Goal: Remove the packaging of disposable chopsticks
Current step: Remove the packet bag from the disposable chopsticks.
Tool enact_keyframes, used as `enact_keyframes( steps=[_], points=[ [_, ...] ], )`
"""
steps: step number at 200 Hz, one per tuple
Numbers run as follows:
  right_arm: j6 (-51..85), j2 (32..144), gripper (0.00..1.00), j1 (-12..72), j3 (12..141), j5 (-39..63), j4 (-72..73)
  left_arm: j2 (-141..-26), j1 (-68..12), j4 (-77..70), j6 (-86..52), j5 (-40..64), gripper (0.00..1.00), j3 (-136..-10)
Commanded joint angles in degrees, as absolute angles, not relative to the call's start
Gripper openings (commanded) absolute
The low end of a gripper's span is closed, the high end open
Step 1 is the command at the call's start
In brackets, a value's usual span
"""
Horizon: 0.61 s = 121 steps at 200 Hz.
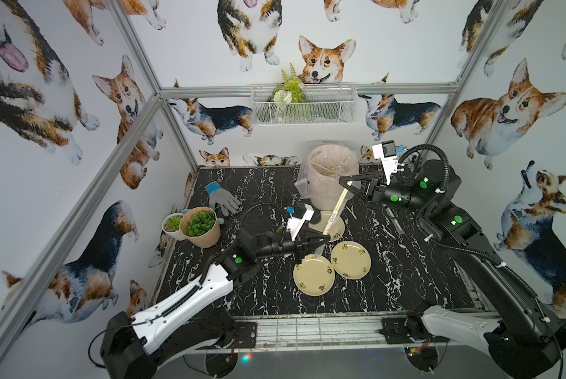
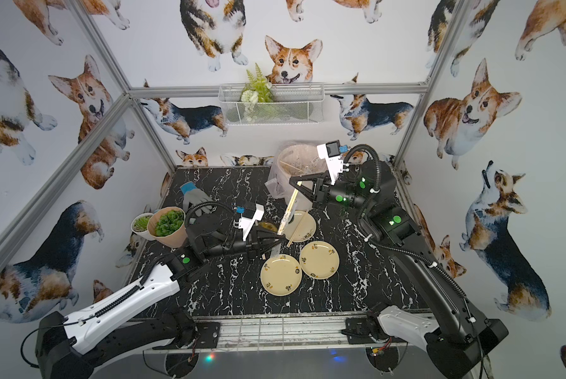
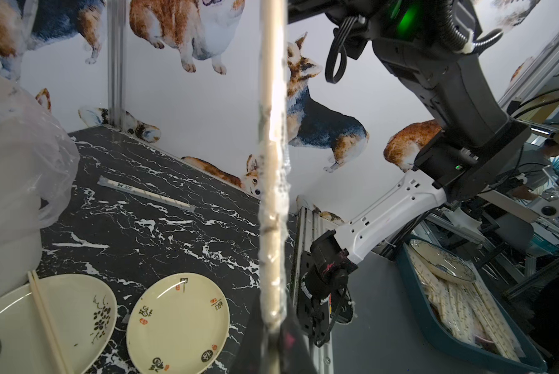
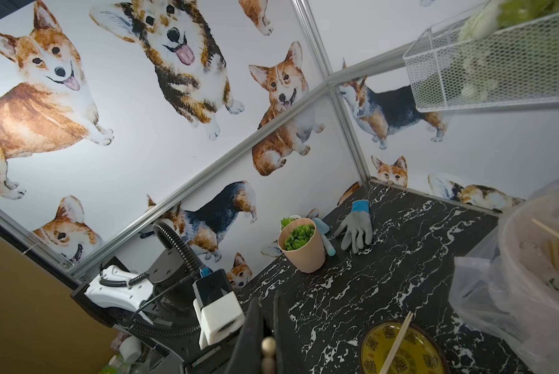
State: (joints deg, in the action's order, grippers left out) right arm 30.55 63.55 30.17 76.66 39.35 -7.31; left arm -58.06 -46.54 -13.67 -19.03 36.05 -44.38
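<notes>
Surface: black tabletop with white marble veins point(image 1: 268, 295), closed in by white walls printed with corgi dogs.
Near plates: one round pale yellow plate point(image 1: 314, 275) lies below the left jaws, on their near side; a second plate of the same kind point(image 1: 350, 259) lies just beside it.
Left gripper point(image 1: 324, 237): jaws closed on the lower, wrapped end of the held pair.
Packaging: long narrow clear crinkly plastic sleeve point(image 3: 276, 226), wrinkled along the sticks from the left jaws upward.
Chopsticks: pair of thin pale tan wooden disposable chopsticks point(image 1: 337, 206), slanted in the air between both pairs of jaws; near the right jaws the wood looks bare, but I cannot be sure.
Third plate point(image 2: 309, 233): under the held pair, carrying a bare wooden pair point(image 2: 298, 228).
Right gripper point(image 1: 344, 182): jaws closed on the upper end; in the right wrist view, round stick ends show between the fingers point(image 4: 253, 323).
Bin: pale round bin lined with a clear bag point(image 1: 324, 197), just behind the right jaws, loose sticks inside.
Spare pair: another sleeved pair point(image 3: 145, 194) flat on the table, well apart from both jaws.
Far side: grey glove with blue cuff point(image 1: 222, 200) and peach pot with a green plant point(image 1: 204, 241), beyond the left jaws.
</notes>
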Motion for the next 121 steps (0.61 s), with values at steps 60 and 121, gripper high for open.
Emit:
enact_keyframes(
  steps=[60,121],
  points=[
    [34.1,63.6,0.00,21.5,81.6,37.4,-1.5,-56.6,-46.7,-10.0,-17.8,36.7,0.08,-39.3],
    [37.0,63.8,0.00,21.1,80.6,39.4,1.9,-57.5,-46.7,-9.9,-17.3,36.8,0.00,-40.9]
  ],
)
